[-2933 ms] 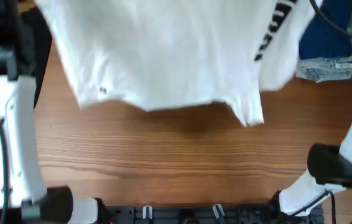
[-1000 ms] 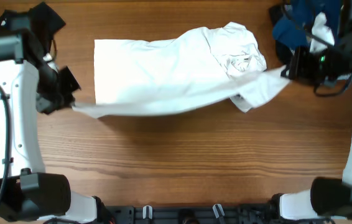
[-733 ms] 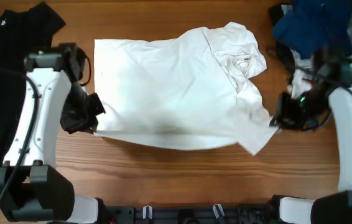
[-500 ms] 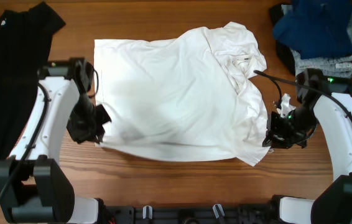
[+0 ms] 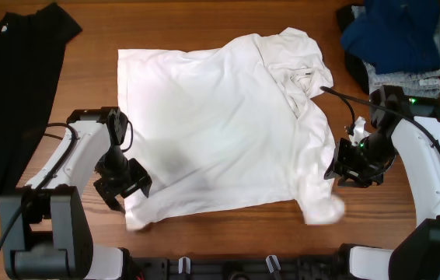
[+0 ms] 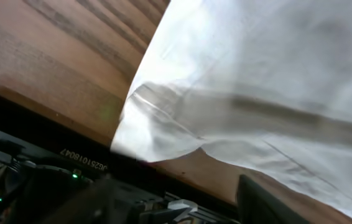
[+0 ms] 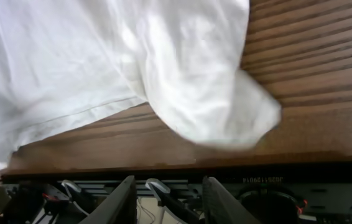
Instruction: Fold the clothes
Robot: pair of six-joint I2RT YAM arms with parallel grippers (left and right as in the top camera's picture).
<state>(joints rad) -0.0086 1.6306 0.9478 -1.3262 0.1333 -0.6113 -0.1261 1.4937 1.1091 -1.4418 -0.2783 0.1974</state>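
Since the white T-shirt [image 5: 220,132] lies spread across the middle of the wooden surface [image 5: 228,241] in the overhead view, fairly flat on the side near the left arm but rumpled into ridges toward the far right, it reads as thin, limp fabric. I expect it to weigh next to nothing, sag from any pinch and slide easily over the wood. The black garment [image 5: 10,93] lies well apart at the far left, and the navy and denim pile [image 5: 399,39] sits in the far right corner. The left end effector [image 5: 130,196] sits at the shirt's near left corner, and the right end effector [image 5: 350,165] is just beside its right edge, where a loose, blurred flap trails toward the near edge. In the left wrist view, the fingers stand wide apart with nothing between them, and the hem corner [image 6: 154,140] lies on the wood just beyond them, its stitched edge slightly curled. In the right wrist view, the fingers are moderately parted and likewise empty, with a soft, bunched lump of cloth [image 7: 226,112] on the surface ahead. I judge the best holds to be the stitched hem corners and the shoulder seams, pinched through doubled fabric. Lifting both sides together should keep the cloth taut and free of wrinkles.
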